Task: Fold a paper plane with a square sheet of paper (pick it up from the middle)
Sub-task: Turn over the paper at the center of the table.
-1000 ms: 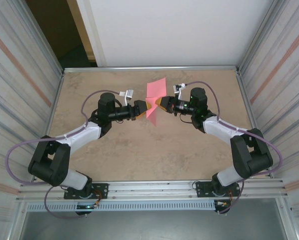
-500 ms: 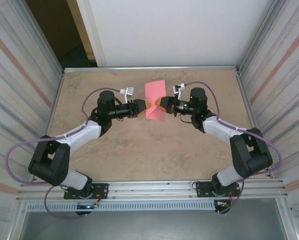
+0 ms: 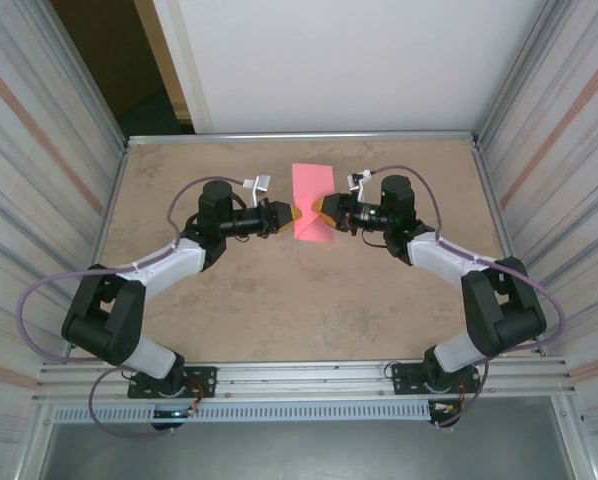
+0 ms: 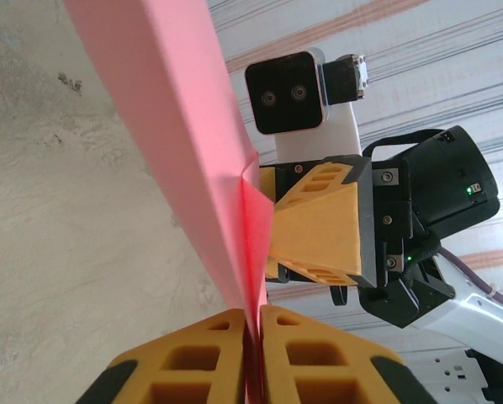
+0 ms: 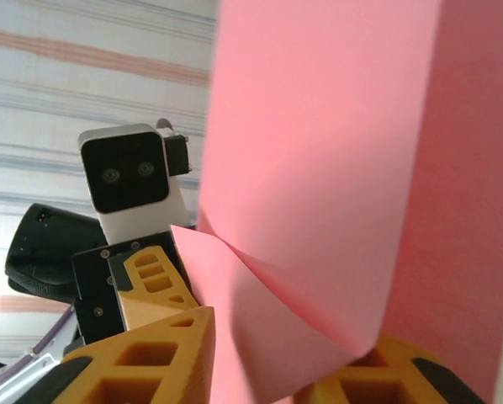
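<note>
A robotics lab cell: ribbed panel walls [image 3: 39,180] and an aluminium rail [image 3: 299,372] box in a stone-look tabletop [image 3: 279,300].

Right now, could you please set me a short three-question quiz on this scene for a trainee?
1. True or false: the left end effector is shut on the square sheet of paper.
2. The sheet is: A) lying flat, B) held up between the two end effectors, C) crumpled into a ball.
3. Which end effector has its jaws apart?
Key: 1 true; 2 B; 3 the right end effector.
</note>
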`<control>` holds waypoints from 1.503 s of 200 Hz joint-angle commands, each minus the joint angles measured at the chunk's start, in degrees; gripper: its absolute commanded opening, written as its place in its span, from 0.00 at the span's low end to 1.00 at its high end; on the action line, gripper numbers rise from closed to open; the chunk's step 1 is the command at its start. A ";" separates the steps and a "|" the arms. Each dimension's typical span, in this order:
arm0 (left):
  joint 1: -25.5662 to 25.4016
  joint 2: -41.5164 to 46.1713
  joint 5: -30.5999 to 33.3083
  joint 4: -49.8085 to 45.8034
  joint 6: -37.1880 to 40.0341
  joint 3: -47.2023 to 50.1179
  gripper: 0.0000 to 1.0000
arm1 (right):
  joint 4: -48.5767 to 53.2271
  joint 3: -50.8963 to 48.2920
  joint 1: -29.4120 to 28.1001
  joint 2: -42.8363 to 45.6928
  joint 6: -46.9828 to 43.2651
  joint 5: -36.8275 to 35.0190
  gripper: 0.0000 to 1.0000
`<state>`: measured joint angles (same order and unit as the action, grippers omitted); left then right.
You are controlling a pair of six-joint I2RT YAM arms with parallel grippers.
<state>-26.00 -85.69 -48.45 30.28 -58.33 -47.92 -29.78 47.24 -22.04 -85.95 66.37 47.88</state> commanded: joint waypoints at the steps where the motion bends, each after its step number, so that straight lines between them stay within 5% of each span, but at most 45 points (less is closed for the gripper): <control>1: 0.16 -0.09 -0.65 -0.12 2.00 -1.87 0.10 | 4.69 0.68 1.04 3.07 -3.99 -0.88 0.32; 34: 0.60 0.80 1.36 -7.89 7.25 -2.70 0.08 | 12.97 -0.07 3.45 6.38 -8.14 -4.84 0.43; 59: 0.81 2.80 7.75 -24.93 17.71 -5.76 0.07 | 25.16 0.36 5.25 10.59 -14.42 -12.64 0.53; 97: -2.01 3.80 32.94 -54.20 34.78 -15.03 0.07 | 39.26 1.45 6.22 15.95 -21.25 -25.90 0.61; 138: -8.34 -1.36 62.44 -73.22 41.77 -26.20 0.07 | 42.67 0.88 6.84 18.29 -22.22 -31.21 0.62; 170: -12.85 -7.33 76.39 -79.31 43.03 -31.84 0.07 | 44.18 0.00 7.48 18.94 -21.46 -34.62 0.62; 195: -16.54 -13.97 81.49 -81.99 42.37 -36.05 0.07 | 44.37 -1.20 8.41 19.65 -20.32 -35.56 0.62; 242: -19.50 -25.63 74.98 -83.24 34.94 -42.49 0.08 | 45.74 -2.99 10.50 21.20 -18.89 -36.99 0.62; 300: -16.43 -26.05 44.28 -66.77 28.22 -34.77 0.27 | 46.46 -3.77 11.23 20.79 -19.10 -36.81 0.62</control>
<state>-44.71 -113.45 12.45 -45.15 -25.23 -87.35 15.40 44.16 -11.20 -65.58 46.46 11.75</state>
